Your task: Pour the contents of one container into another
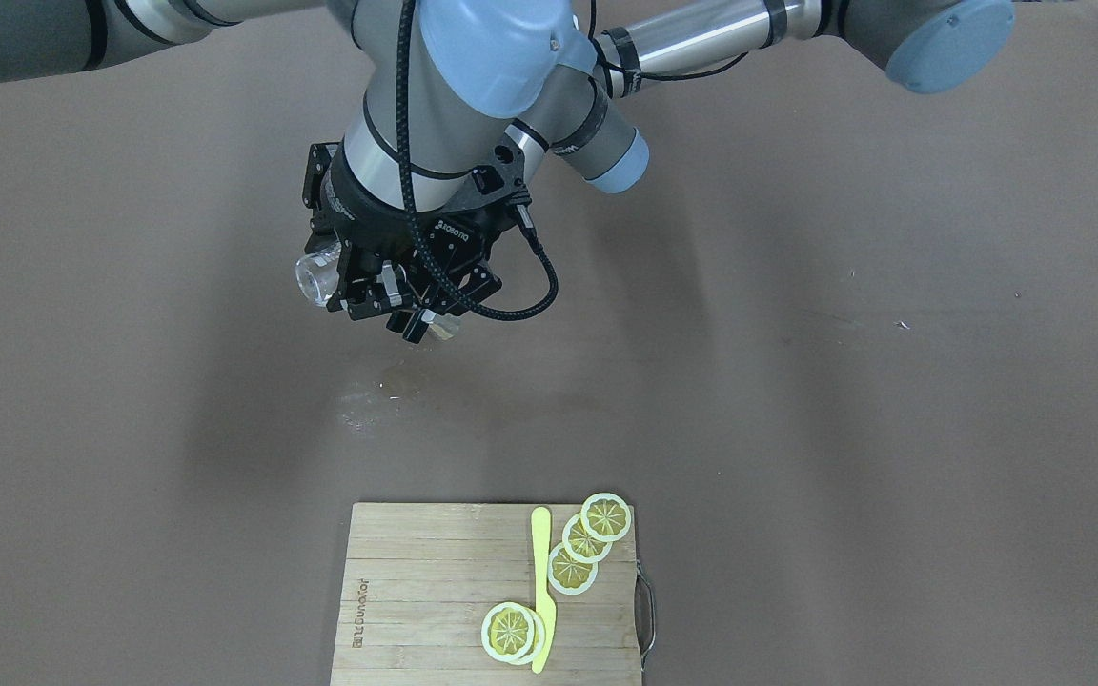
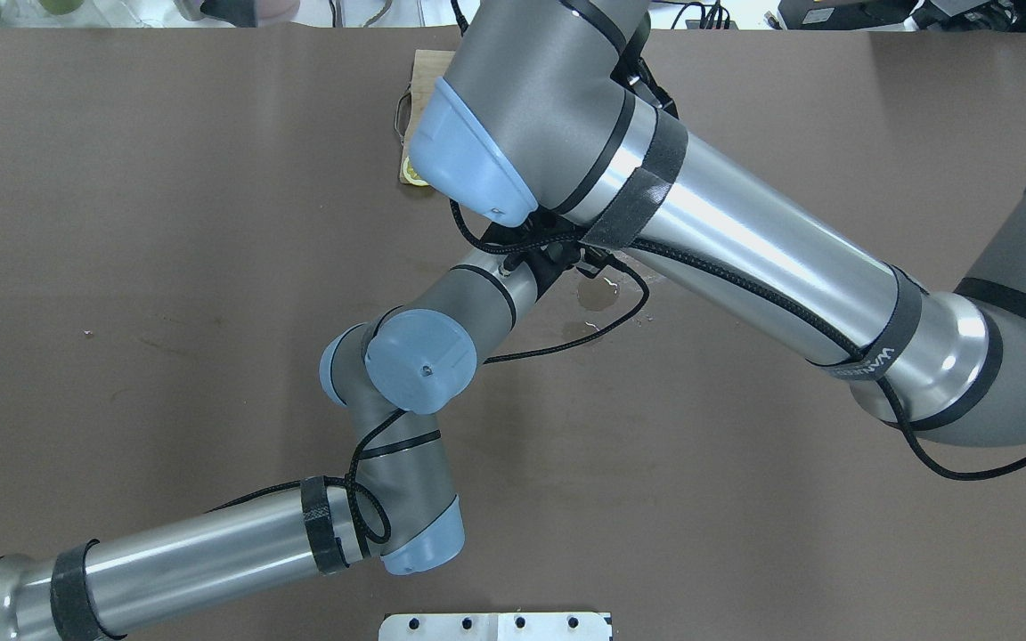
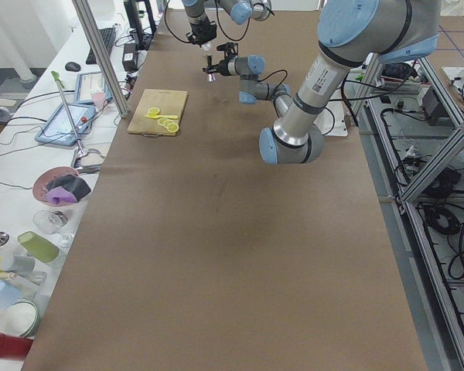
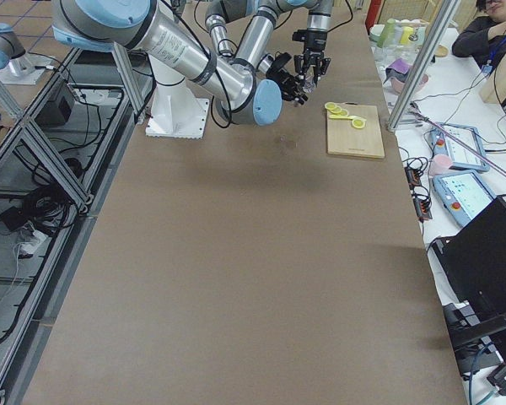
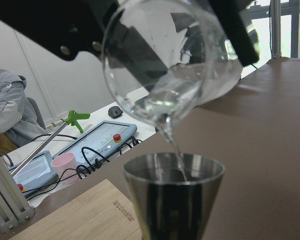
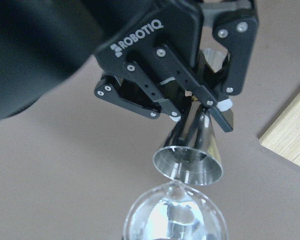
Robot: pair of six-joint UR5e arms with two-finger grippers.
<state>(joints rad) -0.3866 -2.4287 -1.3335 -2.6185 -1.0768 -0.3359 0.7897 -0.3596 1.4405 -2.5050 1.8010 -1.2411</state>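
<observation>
Glass flask [image 5: 170,65], clamped tilted by right gripper [image 5: 155,35], streams clear liquid [image 5: 177,150] into jigger [image 5: 172,195] pinched by left gripper [image 6: 200,107]; puddle [image 1: 370,400] and board [image 1: 416,572] toward front view's 6 o'clock

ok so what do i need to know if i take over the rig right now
Right gripper: jaws shut on the glass, which is tipped over to pour.
Left gripper: jaws shut on the metal jigger, mouth up just under the glass's lip. Both are held above the table.
Done: both are picked up and a thin stream runs into the jigger.
Left: there is liquid in the glass yet to pour. Then level it and set both down. I cannot tell the jigger's fill level.
Note: there is a wet patch on the table below.
</observation>
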